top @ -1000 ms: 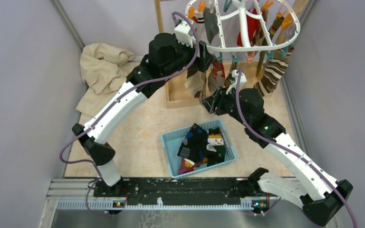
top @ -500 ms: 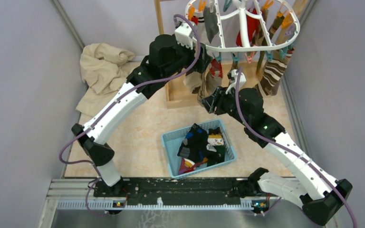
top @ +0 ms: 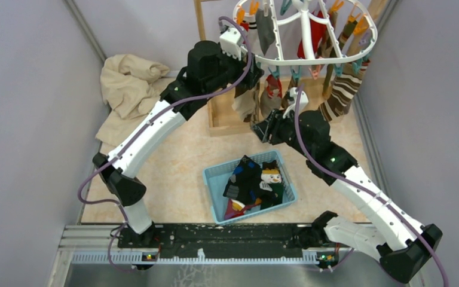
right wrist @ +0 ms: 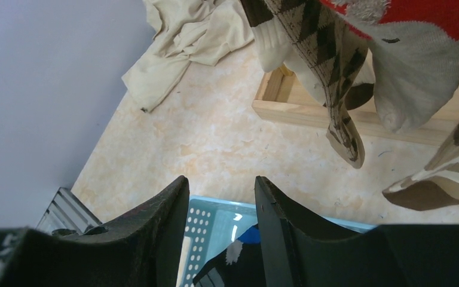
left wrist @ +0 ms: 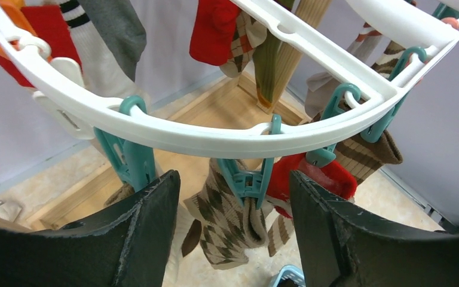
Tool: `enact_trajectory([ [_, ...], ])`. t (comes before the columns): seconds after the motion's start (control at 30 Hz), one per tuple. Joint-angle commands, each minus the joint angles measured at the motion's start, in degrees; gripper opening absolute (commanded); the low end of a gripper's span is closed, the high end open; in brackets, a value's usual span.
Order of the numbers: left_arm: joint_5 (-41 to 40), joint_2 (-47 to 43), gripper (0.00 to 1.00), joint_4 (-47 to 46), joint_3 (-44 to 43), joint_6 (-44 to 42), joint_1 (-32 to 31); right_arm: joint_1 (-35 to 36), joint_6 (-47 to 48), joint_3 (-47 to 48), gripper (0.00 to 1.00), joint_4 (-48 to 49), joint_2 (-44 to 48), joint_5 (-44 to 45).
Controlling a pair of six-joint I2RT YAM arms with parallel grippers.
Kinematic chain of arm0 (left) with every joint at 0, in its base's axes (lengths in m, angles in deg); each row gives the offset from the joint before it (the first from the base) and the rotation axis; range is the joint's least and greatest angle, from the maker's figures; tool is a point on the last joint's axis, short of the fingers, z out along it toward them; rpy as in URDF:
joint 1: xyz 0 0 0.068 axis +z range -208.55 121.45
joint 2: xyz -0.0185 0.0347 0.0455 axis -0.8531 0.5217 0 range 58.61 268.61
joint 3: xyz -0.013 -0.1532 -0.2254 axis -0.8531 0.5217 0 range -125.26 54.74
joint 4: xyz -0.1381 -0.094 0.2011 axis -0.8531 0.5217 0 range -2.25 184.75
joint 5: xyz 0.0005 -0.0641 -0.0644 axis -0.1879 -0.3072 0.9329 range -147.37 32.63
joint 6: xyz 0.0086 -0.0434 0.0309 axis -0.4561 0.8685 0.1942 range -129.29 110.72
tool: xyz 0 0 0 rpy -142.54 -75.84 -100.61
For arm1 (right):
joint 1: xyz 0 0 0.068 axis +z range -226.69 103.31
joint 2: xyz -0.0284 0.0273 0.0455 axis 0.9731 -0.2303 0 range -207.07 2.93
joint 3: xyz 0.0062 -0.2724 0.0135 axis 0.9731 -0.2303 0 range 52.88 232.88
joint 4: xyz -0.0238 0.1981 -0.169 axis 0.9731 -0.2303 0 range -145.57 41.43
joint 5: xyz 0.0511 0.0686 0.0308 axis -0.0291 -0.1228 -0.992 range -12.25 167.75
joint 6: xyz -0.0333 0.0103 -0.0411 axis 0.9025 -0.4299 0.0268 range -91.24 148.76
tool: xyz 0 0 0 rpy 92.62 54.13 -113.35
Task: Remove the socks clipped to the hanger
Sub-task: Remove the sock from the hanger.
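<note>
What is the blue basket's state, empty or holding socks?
Holding socks: a pile, including a snowman sock, lies inside the blue basket.

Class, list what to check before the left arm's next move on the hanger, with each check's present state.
1. Left hand open: ok.
2. Teal clip on argyle sock centred in its gap: ok.
3. Hand level with that clip: cannot tell.
4. Right hand open, empty: ok.
5. Blue basket ready between the arms: ok.
6. Hanger free of socks: not ok.
</note>
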Motion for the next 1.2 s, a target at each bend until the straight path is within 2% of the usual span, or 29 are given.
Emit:
enact_trajectory([
  [0.0, 5.1, 1.3, 0.72, -2.2, -1.8, -0.2, 0.4, 0.3, 0.0, 1.3, 0.45, 3.7, -0.3, -0.6],
  [0.3, 6.7, 3.1, 0.73, -3.4, -3.7, 0.4, 0.6, 0.3, 0.7, 1.3, 0.45, 3.9, -0.9, 0.1],
  [0.7, 6.5, 4.8, 0.69, -2.7, -5.9, 0.7, 1.0, 0.3, 7.3, 0.3, 0.45, 10.8, -6.0, 9.3],
  [0.8, 6.6, 4.8, 0.70, -2.8, -5.9, 0.7, 1.1, 0.3, 8.3, -1.6, 0.45, 14.2, -7.1, 12.8],
  [0.93, 6.7, 4.8, 0.70, -2.8, -5.9, 0.7, 1.2, 0.3, 10.2, -5.1, 0.45, 23.7, -8.1, 15.6],
  [1.17, 7.0, 4.7, 0.70, -2.6, -5.9, 0.9, 1.5, 0.3, 12.4, -4.6, 0.45, 31.4, -12.9, 19.3],
])
